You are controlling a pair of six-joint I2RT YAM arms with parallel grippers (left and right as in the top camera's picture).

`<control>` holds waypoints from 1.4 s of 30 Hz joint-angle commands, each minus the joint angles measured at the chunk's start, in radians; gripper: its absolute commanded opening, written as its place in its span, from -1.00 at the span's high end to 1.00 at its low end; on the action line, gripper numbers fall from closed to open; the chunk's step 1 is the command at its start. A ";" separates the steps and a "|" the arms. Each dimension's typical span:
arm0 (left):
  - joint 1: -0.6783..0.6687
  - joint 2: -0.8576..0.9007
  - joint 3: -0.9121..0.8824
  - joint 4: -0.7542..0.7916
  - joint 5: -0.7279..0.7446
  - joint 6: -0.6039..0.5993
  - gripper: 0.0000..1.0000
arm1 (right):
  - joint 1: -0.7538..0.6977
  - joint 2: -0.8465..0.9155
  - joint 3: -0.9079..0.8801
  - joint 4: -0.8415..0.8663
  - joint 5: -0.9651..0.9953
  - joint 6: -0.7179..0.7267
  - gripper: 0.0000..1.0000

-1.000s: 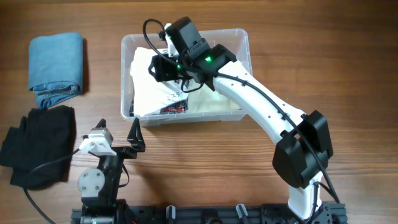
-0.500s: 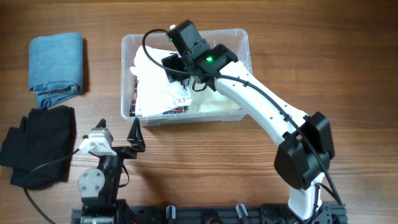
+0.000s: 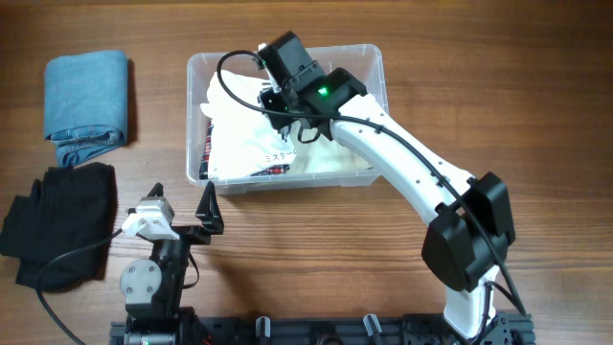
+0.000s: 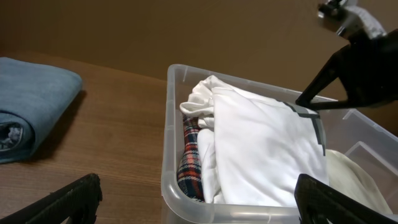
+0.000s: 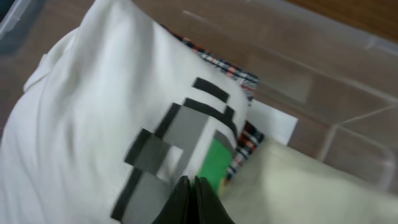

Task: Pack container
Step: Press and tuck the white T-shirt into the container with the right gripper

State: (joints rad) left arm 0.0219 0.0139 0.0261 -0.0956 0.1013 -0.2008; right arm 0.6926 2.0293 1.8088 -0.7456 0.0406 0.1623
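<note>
On the table (image 3: 479,77), toward its far side, we see the container (image 3: 370,59), now holding a white printed T-shirt (image 3: 239,144) over plaid cloth (image 3: 205,158) and cream cloth (image 3: 330,165). Our right gripper (image 5: 193,186) has just pressed its fingers together, empty, over the shirt, so we judge that garment packed. Our left gripper (image 3: 180,199) sits near the front, fingers wide apart. The blue garment (image 3: 88,96) and the black garment (image 3: 57,225) lie unpacked on the left.

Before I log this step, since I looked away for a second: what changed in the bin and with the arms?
The right gripper slid a little rightward over the white shirt in the container, uncovering the shirt's print. Its fingers then closed with nothing between them. The left gripper, which is open, the blue cloth and the black cloth stayed put.
</note>
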 commanded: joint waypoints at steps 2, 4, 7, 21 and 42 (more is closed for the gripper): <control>0.008 -0.007 -0.007 0.002 -0.006 -0.010 -1.00 | 0.045 0.070 -0.005 0.047 -0.094 0.025 0.92; 0.008 -0.007 -0.007 0.002 -0.006 -0.010 -1.00 | 0.061 0.079 -0.005 0.066 -0.090 0.025 0.91; 0.008 -0.007 -0.007 0.002 -0.006 -0.010 -0.99 | 0.060 0.108 -0.005 0.084 -0.087 0.035 0.91; 0.008 -0.007 -0.007 0.002 -0.006 -0.010 -1.00 | 0.039 0.147 0.006 0.226 -0.056 -0.129 0.56; 0.008 -0.007 -0.007 0.002 -0.006 -0.010 -1.00 | 0.007 -0.106 -0.022 -0.235 -0.074 0.121 -0.15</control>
State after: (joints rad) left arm 0.0219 0.0139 0.0261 -0.0956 0.1013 -0.2008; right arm 0.7033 1.8984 1.8198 -0.9558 -0.0257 0.2352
